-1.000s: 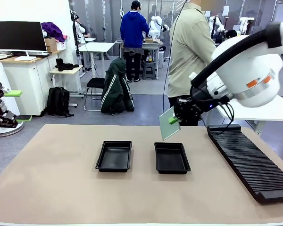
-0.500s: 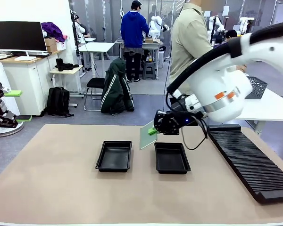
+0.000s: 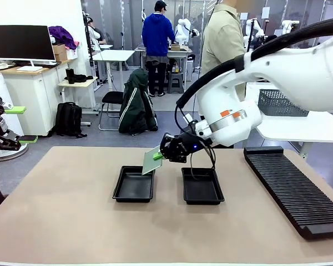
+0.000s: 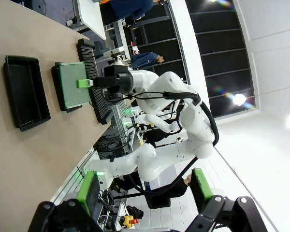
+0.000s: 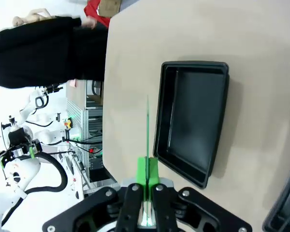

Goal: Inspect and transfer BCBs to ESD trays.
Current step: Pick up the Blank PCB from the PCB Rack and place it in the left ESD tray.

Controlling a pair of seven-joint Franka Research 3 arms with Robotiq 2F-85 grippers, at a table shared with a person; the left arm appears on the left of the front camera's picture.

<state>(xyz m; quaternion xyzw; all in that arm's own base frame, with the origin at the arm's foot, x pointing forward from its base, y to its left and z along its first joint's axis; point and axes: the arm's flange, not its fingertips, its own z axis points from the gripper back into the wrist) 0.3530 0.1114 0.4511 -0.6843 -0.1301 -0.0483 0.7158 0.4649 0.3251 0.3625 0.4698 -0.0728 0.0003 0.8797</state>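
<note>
My right gripper (image 3: 159, 156) is shut on a thin green BCB (image 3: 150, 162), which hangs tilted over the right rim of the left ESD tray (image 3: 134, 184). The second ESD tray (image 3: 202, 186) lies just to its right, under my wrist. In the right wrist view the BCB (image 5: 148, 126) shows edge-on between the shut fingers (image 5: 153, 170), beside the tray (image 5: 193, 121). My left gripper (image 3: 20, 124) stands open off the table's left edge, nothing between its pads (image 4: 90, 192). From there the BCB (image 4: 72, 87) faces me, next to a tray (image 4: 24, 92).
A long black ribbed rack (image 3: 295, 189) lies along the table's right side. A person (image 3: 225, 52) stands at the far side behind my right arm, near a grey mesh basket (image 3: 281, 103) on a white table. The near half of the table is bare.
My right arm has swung left and down with the BCB, from beyond the right tray to over the left tray's right rim. The left gripper has not moved.
</note>
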